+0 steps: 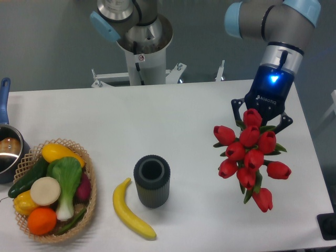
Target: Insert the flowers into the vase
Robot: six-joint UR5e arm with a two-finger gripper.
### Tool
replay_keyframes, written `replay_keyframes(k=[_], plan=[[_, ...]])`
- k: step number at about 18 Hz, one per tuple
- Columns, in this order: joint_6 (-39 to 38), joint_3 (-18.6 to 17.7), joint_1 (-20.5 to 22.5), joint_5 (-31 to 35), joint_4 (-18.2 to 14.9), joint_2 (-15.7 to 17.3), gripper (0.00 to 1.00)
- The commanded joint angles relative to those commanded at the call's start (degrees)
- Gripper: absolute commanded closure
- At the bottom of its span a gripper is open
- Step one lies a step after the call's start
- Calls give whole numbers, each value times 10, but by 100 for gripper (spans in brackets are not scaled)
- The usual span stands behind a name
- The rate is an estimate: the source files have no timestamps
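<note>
The flowers (251, 156) are a bunch of red tulips with green leaves, at the right side of the table. My gripper (261, 119) is directly above them, its fingers reaching down behind the top buds, shut on the bunch; the stems are hidden. The bunch hangs below the gripper, lifted off the table as far as I can tell. The vase (151, 180) is a short dark grey ribbed cylinder standing upright with its round mouth open, well to the left of the flowers and nearer the front edge.
A yellow banana (131, 210) lies just left of the vase. A wicker basket (90, 206) of fruit and vegetables sits at the front left. A blue-handled metal pot (7, 149) is at the left edge. The arm's base (140, 42) stands at the back.
</note>
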Motion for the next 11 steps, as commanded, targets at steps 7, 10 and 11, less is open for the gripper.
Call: replay_keyframes(k=[7,10,11], plan=[[-3,5,-2,-1,0,-1,76],[-2,9,-2,-1,0,-1,76],[-2,9,-2,-4,0,-1,76]])
